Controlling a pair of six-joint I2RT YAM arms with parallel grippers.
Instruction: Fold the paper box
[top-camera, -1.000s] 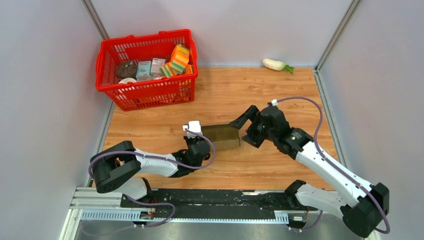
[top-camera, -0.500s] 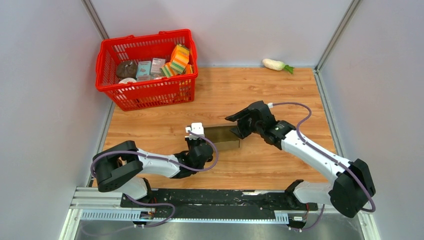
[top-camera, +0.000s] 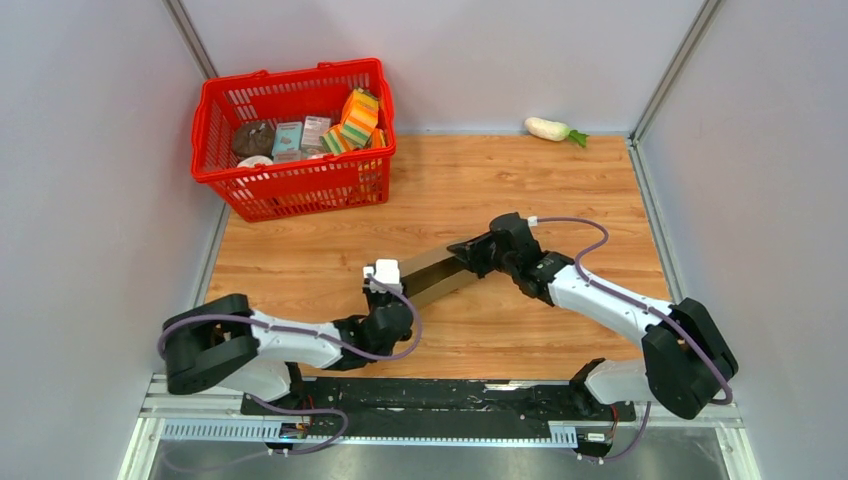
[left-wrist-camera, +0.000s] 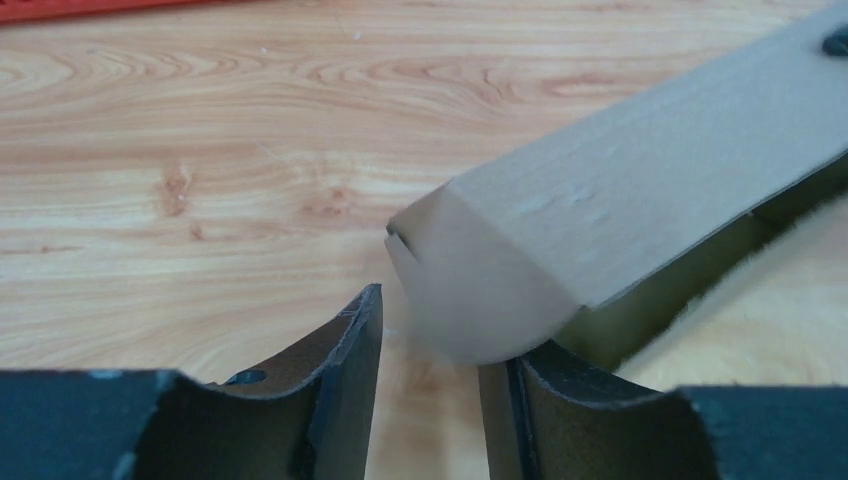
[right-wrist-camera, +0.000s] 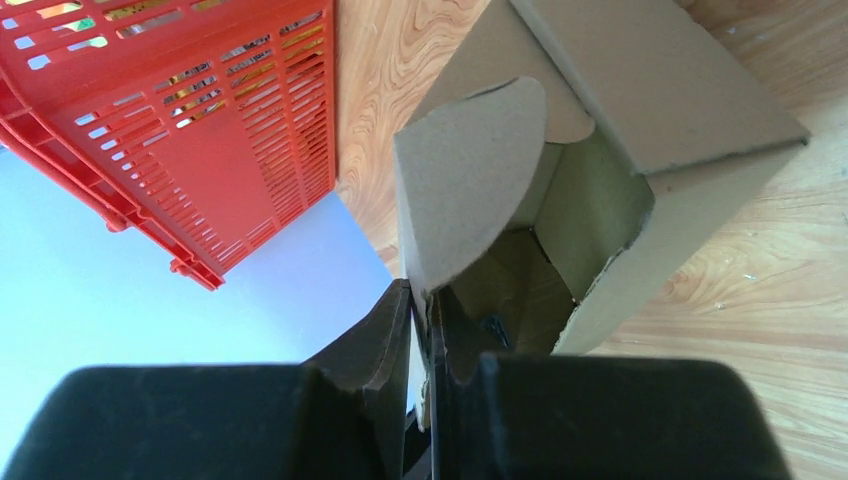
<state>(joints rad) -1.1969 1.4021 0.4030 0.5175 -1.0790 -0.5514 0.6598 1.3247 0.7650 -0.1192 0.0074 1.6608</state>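
The paper box (top-camera: 440, 278) is a plain brown cardboard box lying slanted on the wooden table between my two grippers. My left gripper (top-camera: 393, 298) is open at its near left end. In the left wrist view a blurred corner of the box (left-wrist-camera: 480, 300) sits just above the gap between the fingers (left-wrist-camera: 345, 385) and nothing is pinched. My right gripper (top-camera: 468, 250) is at the far right end. In the right wrist view it (right-wrist-camera: 422, 335) is shut on a rounded side flap (right-wrist-camera: 470, 180) of the box (right-wrist-camera: 650, 90), whose open end shows the hollow inside.
A red shopping basket (top-camera: 295, 185) with groceries stands at the back left, and its wall (right-wrist-camera: 200, 130) fills the left of the right wrist view. A white radish (top-camera: 550, 128) lies by the back wall. Grey walls border the table.
My left gripper has opened and let go of the box's end. My right gripper has moved left onto the box and shut on its flap. The box now lies more slanted.
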